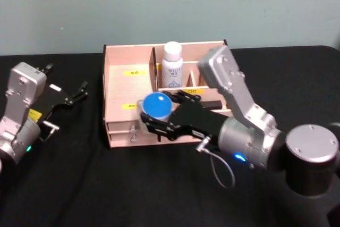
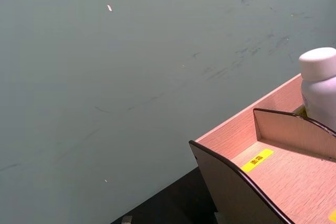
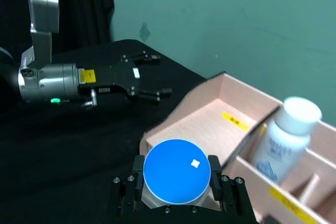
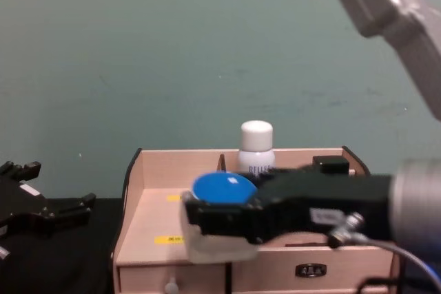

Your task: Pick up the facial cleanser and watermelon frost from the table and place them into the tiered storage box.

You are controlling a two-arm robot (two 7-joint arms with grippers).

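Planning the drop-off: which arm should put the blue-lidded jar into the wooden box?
Right. The right gripper is shut on the jar at the box's front; the left gripper sits open and empty, off to the box's left.

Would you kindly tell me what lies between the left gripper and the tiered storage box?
Bare black table, in the head view, separates the left gripper from the tiered storage box, where the right gripper holds a blue-lidded jar.

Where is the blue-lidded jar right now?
In the head view, the blue-lidded jar is gripped in the right tool, mid-frame over the box's front left part, just in front of the white bottle.
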